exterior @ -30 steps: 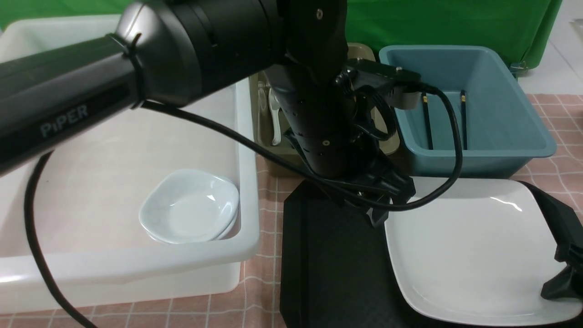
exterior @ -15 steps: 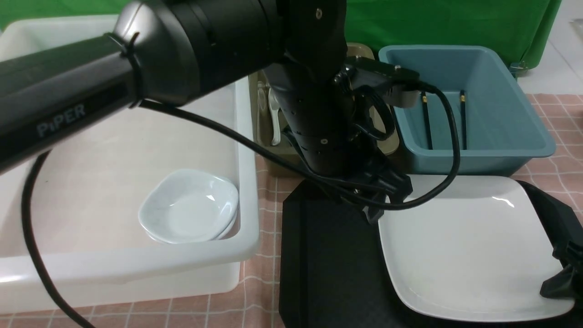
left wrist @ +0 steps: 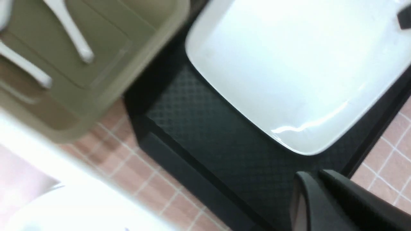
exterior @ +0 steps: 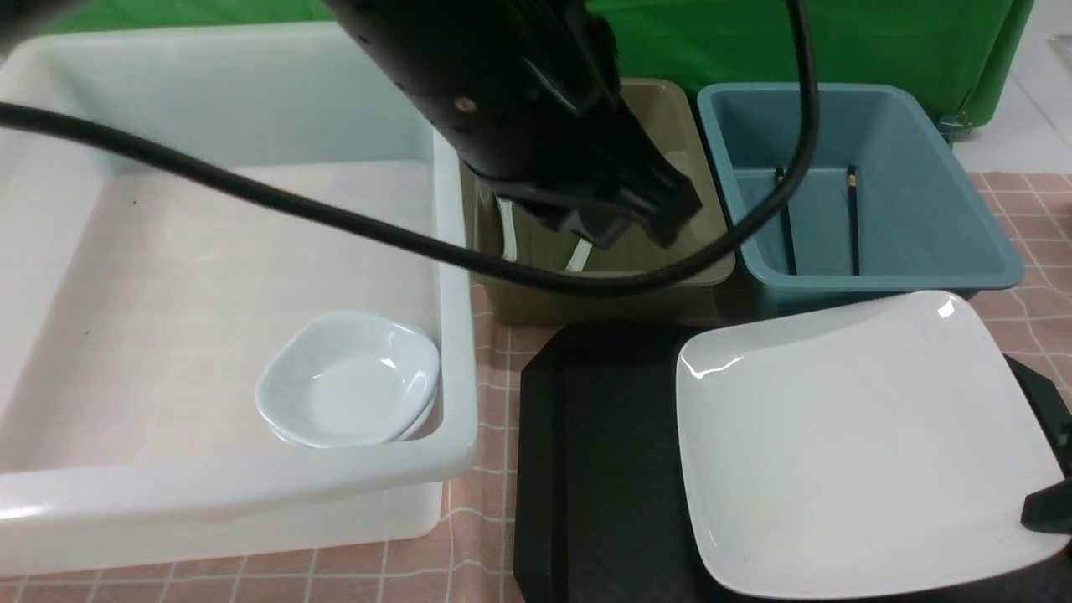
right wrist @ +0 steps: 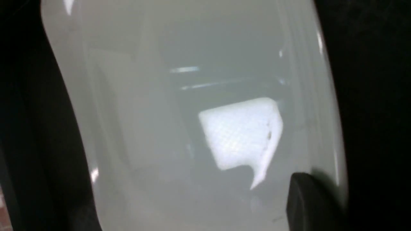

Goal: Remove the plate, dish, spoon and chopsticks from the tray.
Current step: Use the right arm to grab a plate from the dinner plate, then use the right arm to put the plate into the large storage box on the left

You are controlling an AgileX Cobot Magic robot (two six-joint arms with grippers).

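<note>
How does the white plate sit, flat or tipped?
Tipped: the plate slants in front of the blue tub, right end effector gripping its rim.

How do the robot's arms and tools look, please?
The left arm is bulky, glossy black, with one round metal screw; a thick black cable curves past it. The left tool has matte black fingers. The right tool shows only a black tip.

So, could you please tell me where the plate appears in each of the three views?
Front view: the plate fills the lower right, over the tray.
Left wrist view: the plate sits over the tray's textured floor, across from the olive tub.
Right wrist view: the plate fills most of the frame, very close.
Shared landmark: the black tray, though the right wrist view shows only dark margins.
</note>
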